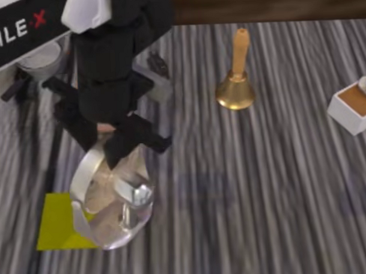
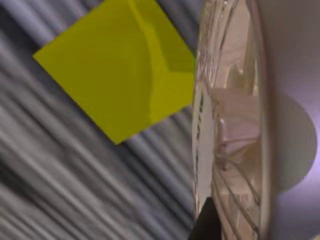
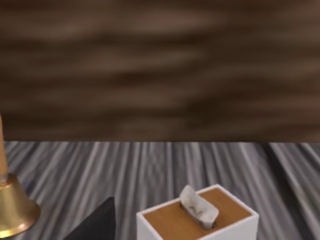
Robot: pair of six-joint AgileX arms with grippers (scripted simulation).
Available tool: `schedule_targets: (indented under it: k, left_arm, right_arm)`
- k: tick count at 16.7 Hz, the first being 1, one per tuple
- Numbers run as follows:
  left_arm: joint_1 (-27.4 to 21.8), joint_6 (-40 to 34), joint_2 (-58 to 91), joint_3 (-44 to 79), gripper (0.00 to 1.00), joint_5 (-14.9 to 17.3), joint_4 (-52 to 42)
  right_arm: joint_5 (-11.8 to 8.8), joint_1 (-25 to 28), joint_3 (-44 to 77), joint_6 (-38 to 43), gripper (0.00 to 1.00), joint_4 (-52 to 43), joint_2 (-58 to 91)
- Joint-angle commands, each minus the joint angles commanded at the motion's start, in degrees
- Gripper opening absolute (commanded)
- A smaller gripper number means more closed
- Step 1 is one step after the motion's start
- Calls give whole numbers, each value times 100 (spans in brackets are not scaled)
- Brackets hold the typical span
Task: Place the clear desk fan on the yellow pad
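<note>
Top view: left gripper is closed on the upper rim of the clear desk fan, which hangs tilted at the table's left. Its silvery ring housing encloses tan blades, with a glassy hub and base catching light. It overlaps the right edge of the yellow pad, a flat plain square. Farther right stand a brass bell and a white box. Right gripper is out of sight.

clear desk fan seen edge-on, close up, yellow pad beside it on striped grey table
</note>
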Motion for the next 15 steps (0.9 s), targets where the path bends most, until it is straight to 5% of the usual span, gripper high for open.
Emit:
schedule_targets:
  k: [9,15]
  left_arm:
    - [762,-7058,-1072,-1199,0,78,179]
    - [1195,-10218,-1771,-1767,0,314,624]
  right_arm:
    - [0,0,0,0,100,0,0]
    - [0,0,0,0,100,0,0]
